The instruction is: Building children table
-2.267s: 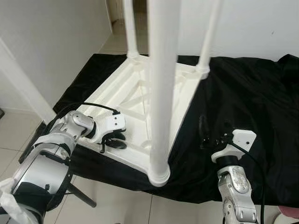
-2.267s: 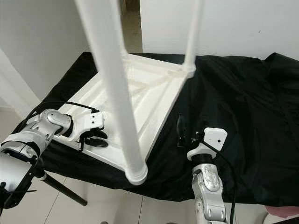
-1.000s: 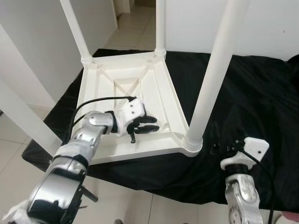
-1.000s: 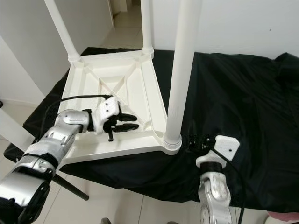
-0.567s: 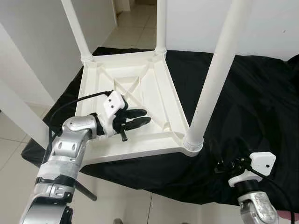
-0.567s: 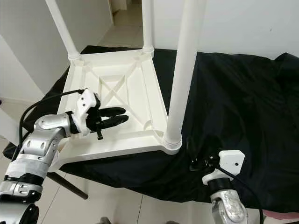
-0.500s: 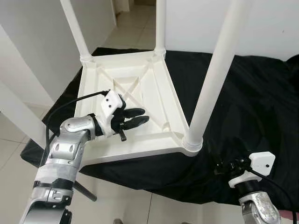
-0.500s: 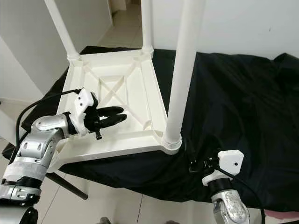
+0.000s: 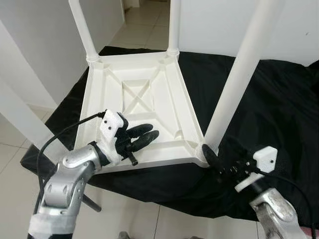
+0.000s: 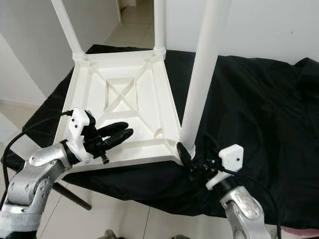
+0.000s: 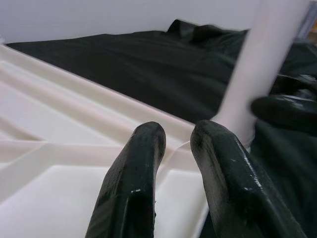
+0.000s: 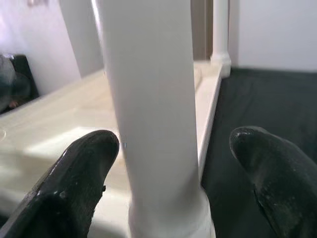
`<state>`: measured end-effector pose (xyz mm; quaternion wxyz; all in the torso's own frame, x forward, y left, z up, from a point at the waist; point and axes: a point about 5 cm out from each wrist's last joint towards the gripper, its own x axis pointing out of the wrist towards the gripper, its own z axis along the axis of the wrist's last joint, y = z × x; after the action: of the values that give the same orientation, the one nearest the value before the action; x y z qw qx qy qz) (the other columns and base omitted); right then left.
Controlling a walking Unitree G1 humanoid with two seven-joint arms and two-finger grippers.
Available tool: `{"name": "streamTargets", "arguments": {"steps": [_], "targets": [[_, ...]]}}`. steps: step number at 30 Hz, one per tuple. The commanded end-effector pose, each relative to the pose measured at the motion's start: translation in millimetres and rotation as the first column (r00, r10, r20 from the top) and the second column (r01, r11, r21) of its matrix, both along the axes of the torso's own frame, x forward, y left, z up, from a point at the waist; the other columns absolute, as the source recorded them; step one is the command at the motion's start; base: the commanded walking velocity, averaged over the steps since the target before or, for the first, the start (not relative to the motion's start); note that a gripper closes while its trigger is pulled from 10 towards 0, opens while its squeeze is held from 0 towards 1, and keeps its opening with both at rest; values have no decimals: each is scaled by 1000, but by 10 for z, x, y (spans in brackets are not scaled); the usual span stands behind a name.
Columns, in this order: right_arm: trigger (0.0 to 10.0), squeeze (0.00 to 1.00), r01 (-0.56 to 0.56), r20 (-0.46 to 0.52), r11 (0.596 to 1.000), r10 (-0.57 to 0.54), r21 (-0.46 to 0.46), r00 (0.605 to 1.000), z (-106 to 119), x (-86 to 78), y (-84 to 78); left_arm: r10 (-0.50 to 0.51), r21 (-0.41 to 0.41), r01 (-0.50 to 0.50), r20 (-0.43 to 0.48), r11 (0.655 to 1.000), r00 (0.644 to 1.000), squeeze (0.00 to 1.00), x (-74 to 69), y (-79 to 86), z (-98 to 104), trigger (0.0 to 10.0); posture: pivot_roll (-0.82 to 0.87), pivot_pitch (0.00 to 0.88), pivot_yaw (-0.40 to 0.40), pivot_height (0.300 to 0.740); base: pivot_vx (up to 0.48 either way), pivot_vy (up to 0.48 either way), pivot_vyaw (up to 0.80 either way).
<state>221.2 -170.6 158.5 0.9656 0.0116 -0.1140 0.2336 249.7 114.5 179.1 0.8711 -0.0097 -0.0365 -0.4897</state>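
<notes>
Upturned white plastic children's table (image 9: 139,94) lies mid-frame on black cloth (image 9: 279,99). Your right tool (image 12: 168,148) straddles its near leg (image 9: 234,89), fingers wide apart; your left tool (image 9: 142,137) hovers nearly closed, empty.

white table (image 9: 149,84), black cloth (image 9: 279,104), black tool fingers (image 11: 143,163)

table (image 9: 149,74) inverted on cloth (image 9: 279,99); left tool (image 9: 144,135) above underside | right tool (image 10: 192,157) astride near leg (image 10: 202,79)

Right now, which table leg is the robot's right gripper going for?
An upturned white table lies on a black cloth. Its legs point up; the one meant is the leg at the near right corner, the closest, with the open right gripper straddling its base.
</notes>
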Motion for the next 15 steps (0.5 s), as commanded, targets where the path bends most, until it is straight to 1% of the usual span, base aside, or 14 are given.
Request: {"name": "streamTargets", "arguments": {"steps": [1,2,4,6,7,8,9,10,11,12,13,14,15], "targets": [[10000,0,-21,-11,1000,21,-7,1000,-10,57,70,5,23,-5,-13,1000,1000,0,-75,-52,-13,10000,-55,59,37,740,0,0,0],[10000,0,-29,-5,1000,29,-1,1000,10,94,100,-6,35,6,-12,999,1000,0,-119,-82,-23,10000,-58,66,29,740,0,0,0],[10000,0,-12,17,1000,12,6,1000,41,192,154,-9,43,9,-3,999,1000,0,-158,-133,-45,10000,-59,64,28,740,0,0,0],[10000,0,-12,17,1000,12,6,1000,41,192,154,-9,43,9,-3,999,1000,0,-158,-133,-45,10000,-59,64,28,740,0,0,0],[10000,0,5,34,1000,-6,10,999,59,255,185,-6,43,6,-3,999,1000,0,-160,-176,-60,10000,-62,64,25,740,0,0,0],[10000,0,5,34,1000,-6,10,999,59,255,185,-6,43,6,-3,999,1000,0,-160,-176,-60,10000,-62,64,25,740,0,0,0],[9137,0,48,48,999,-49,13,998,73,328,182,-14,46,14,1,999,1000,0,-166,-247,-71,10000,-62,61,19,740,0,0,0],[9137,0,48,48,999,-49,13,998,73,328,182,-14,46,14,1,999,1000,0,-166,-247,-71,10000,-62,61,19,740,0,0,0],[5569,0,76,56,997,-77,16,995,82,368,179,-21,50,21,3,999,1000,0,-178,-295,-77,10000,-62,59,18,740,0,0,0],[4196,0,90,59,996,-91,24,994,87,390,167,-30,57,29,11,998,999,0,-186,-337,-79,10000,-62,61,13,740,0,0,0],[0,0,115,62,993,-116,28,991,91,414,115,-41,65,40,18,997,999,0,-192,-377,-77,10000,-61,62,9,740,0,0,0],[0,0,115,62,993,-116,28,991,91,414,115,-41,65,40,18,997,999,0,-192,-377,-77,10000,-61,62,9,740,0,0,0],[0,0,143,65,989,-145,24,987,92,434,44,-48,79,45,28,996,998,0,-193,-406,-79,10000,-59,66,4,740,0,0,0]]}}
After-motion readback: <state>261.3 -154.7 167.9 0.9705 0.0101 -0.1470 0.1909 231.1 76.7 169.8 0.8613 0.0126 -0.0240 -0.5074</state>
